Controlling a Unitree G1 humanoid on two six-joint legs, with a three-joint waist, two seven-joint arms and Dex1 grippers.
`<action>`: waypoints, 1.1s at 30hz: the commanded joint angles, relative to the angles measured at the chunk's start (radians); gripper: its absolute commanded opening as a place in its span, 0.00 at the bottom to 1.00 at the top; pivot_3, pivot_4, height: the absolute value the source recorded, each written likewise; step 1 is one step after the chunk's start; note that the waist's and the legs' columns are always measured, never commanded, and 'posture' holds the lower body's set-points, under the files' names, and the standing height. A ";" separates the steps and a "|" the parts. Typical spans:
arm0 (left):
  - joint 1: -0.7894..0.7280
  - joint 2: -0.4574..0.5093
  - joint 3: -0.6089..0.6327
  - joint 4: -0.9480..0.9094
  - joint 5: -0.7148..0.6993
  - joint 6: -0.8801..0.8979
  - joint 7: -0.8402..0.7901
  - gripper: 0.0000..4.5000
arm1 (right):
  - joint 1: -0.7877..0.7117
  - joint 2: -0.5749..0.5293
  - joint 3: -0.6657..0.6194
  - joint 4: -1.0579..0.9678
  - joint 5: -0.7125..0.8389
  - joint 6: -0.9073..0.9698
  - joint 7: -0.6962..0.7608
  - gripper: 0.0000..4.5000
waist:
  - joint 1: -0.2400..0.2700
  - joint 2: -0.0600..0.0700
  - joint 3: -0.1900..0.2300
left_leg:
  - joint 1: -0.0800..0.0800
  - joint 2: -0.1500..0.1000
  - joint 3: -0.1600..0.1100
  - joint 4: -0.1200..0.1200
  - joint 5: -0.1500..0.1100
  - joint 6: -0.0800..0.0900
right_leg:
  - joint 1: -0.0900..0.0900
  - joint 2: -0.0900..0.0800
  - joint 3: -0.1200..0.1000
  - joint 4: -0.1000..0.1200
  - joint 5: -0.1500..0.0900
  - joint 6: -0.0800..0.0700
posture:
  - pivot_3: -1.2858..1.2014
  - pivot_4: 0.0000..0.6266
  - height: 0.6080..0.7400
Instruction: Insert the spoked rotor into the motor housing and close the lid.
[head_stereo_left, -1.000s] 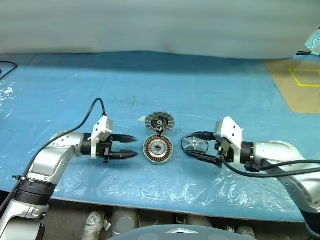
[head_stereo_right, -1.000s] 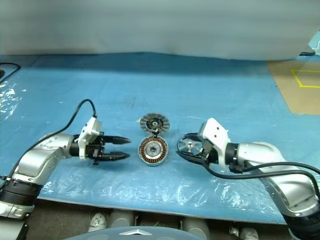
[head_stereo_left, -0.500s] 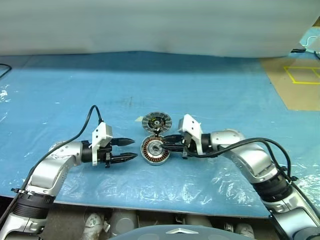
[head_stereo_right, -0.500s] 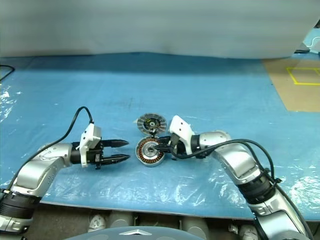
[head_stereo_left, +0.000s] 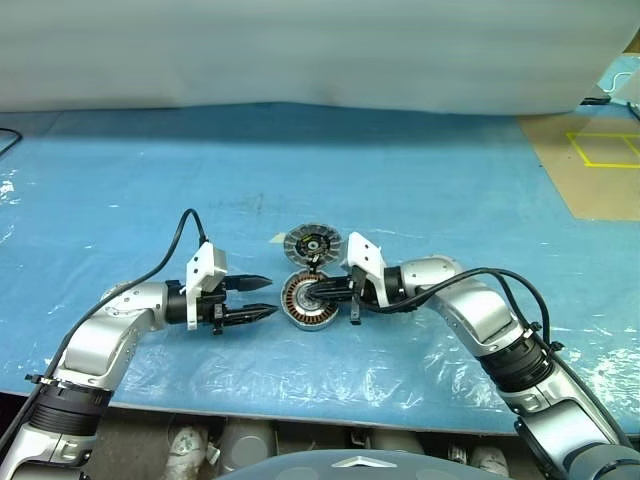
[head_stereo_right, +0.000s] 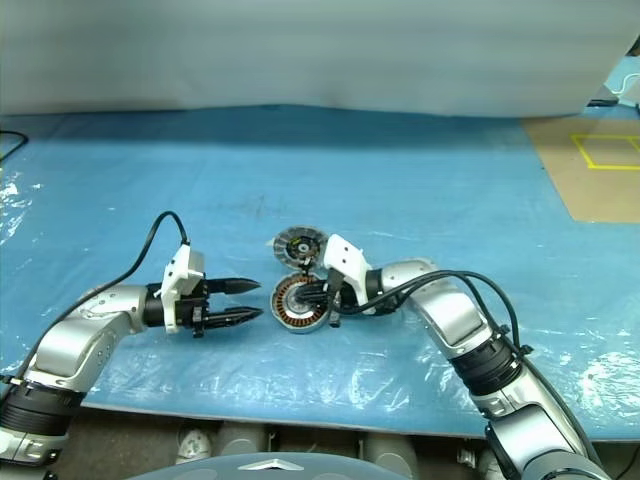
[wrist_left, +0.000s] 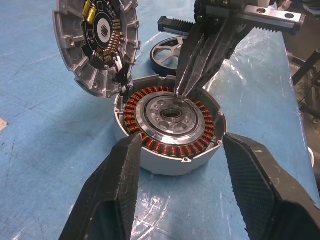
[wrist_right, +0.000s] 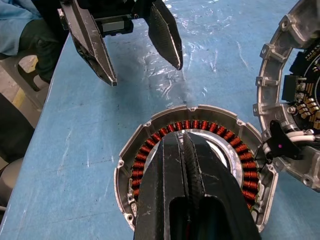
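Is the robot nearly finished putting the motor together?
Not yet. Nothing is done: the black-rimmed silver spoked rotor lies on the blue sheet beyond the round copper-wound motor housing, not inside it. In hand: the shut, empty right gripper points at the housing's silver hub; the open left gripper waits beside it. Left: seat the rotor, then close the grey ribbed lid.

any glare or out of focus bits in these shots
Left eye view: white glare on the crinkled blue table cover along its near edge. Left wrist view: the left gripper's own fingers look soft up close, while the motor housing is sharp, its silver hub shining. Right wrist view: the shut right gripper's fingers hide the hub.
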 joint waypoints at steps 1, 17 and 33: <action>-0.010 -0.004 0.005 -0.031 -0.003 -0.024 -0.004 0.61 | -0.005 0.016 -0.004 -0.004 -0.013 -0.013 -0.007 0.01 | 0.000 0.000 0.000 | 0.000 0.000 0.000 0.000 0.000 0.000 | 0.000 0.000 0.000 0.000 0.000 0.000 | 0.52 0.24 1.00; -0.022 -0.051 -0.014 -0.009 0.031 -0.179 -0.049 0.61 | -0.012 0.056 0.119 0.191 -0.183 -0.146 0.028 0.01 | -0.001 0.000 0.000 | 0.001 0.000 0.000 0.000 0.000 0.000 | 0.001 0.000 0.000 0.000 0.000 0.000 | 0.52 0.24 1.00; -0.017 -0.033 0.002 0.028 0.040 -0.204 -0.054 0.61 | -0.048 0.023 -0.164 -0.066 0.157 0.130 0.089 0.01 | 0.001 -0.001 -0.001 | 0.002 0.000 0.000 0.000 0.000 0.000 | 0.001 0.000 0.000 0.000 0.000 0.000 | 0.52 0.24 1.00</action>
